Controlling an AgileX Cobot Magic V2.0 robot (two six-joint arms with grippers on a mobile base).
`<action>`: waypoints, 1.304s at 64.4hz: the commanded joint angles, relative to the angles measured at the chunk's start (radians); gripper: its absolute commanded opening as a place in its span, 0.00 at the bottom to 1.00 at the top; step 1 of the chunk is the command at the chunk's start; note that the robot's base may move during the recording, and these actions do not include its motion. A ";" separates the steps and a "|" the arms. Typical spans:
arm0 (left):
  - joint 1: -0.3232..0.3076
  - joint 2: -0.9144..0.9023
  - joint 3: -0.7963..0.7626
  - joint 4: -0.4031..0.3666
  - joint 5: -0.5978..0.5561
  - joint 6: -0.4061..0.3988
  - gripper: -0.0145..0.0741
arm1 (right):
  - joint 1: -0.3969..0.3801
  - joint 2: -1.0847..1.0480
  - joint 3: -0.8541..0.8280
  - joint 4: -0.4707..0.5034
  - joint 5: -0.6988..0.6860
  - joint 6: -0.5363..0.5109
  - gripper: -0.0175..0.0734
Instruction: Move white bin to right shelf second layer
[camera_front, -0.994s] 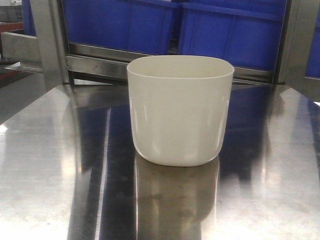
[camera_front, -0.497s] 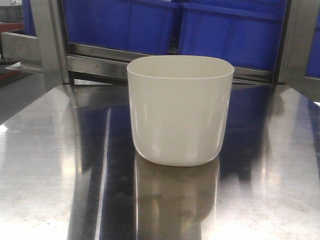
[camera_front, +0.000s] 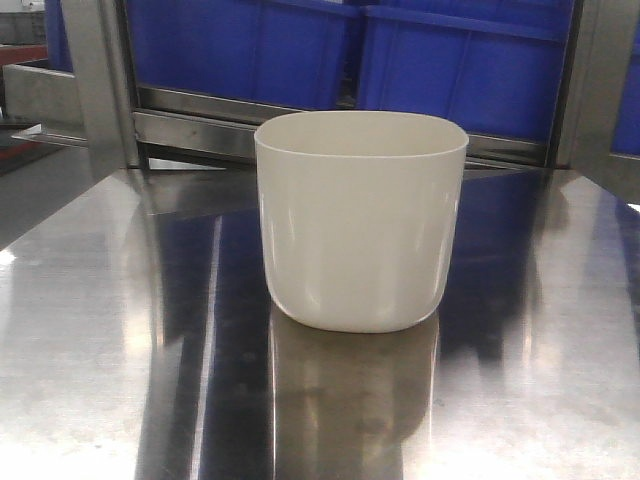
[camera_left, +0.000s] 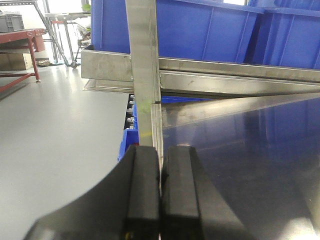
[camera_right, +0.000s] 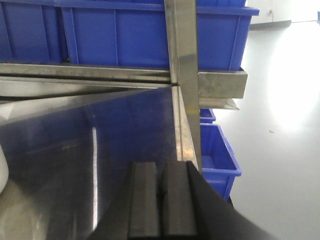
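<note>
**White bin (camera_front: 360, 225):** Stands upright on the steel worktop (camera_front: 100, 350), near the middle of its width. The open mouth faces straight up. The rounded base rests flat on the worktop, and the body is not tilted. The walls narrow slightly from rim to base. One broad flat side faces the front camera. Width and height look about equal, so no long axis stands out. Nothing touches the bin.

**Blue crates (camera_front: 450, 60):** Side by side on a steel rack rail (camera_front: 200, 130) behind the worktop's far edge.

**Left gripper (camera_left: 160, 167):** Over the worktop's left edge, in line with a steel post (camera_left: 145, 75). Jaws pressed together, pinching nothing.

**Right gripper (camera_right: 160, 175):** Over the worktop's right edge. Jaws pressed together, pinching nothing. A sliver of the bin shows at the left margin of this view.
</note>
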 joint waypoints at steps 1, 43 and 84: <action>-0.005 -0.014 0.037 -0.005 -0.085 -0.004 0.26 | -0.006 -0.020 -0.017 0.005 -0.147 -0.001 0.25; -0.005 -0.014 0.037 -0.005 -0.085 -0.004 0.26 | 0.026 0.689 -0.653 0.042 0.320 0.119 0.25; -0.005 -0.014 0.037 -0.005 -0.085 -0.004 0.26 | 0.482 1.432 -1.364 0.000 0.502 0.091 0.78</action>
